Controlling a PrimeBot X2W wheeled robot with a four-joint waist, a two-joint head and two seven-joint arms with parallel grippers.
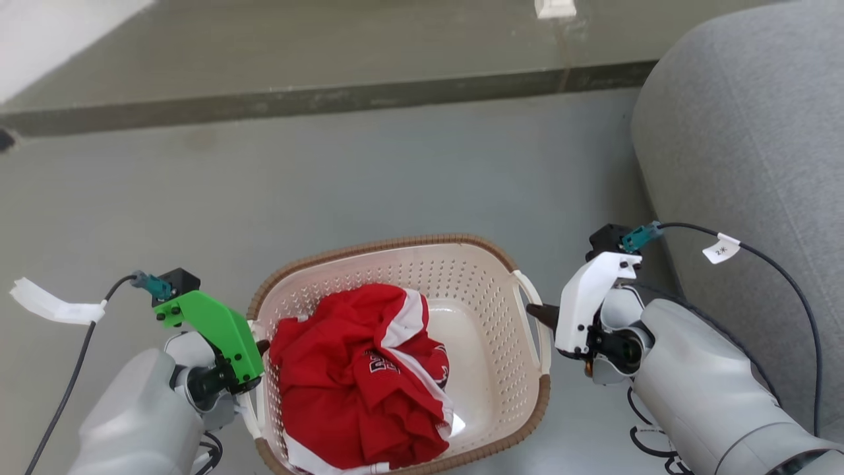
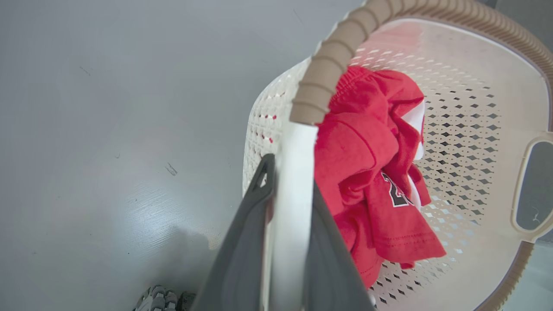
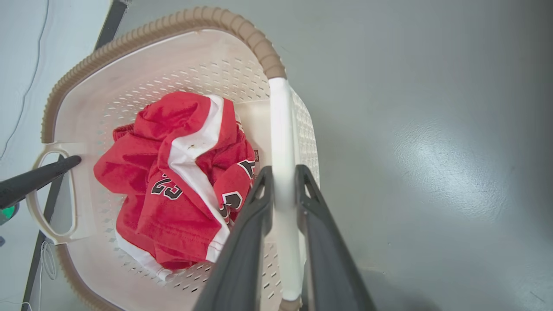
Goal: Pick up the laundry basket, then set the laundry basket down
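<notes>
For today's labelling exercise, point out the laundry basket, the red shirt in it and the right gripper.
laundry basket (image 1: 395, 243), head view: brown rim, far side.
red shirt (image 1: 356, 376), head view: middle of the crumpled cloth.
right gripper (image 3: 284, 170), right wrist view: midway between its two fingertips.

The laundry basket (image 1: 461, 277) is smooth perforated plastic; the red shirt (image 1: 356, 376) matt cloth; the floor (image 1: 330, 178) glossy.

Glossy grey floor (image 1: 395, 178), dark strip (image 1: 330, 99) across, grey sofa (image 1: 745, 132), laundry basket (image 1: 461, 277) contact unclear
</notes>
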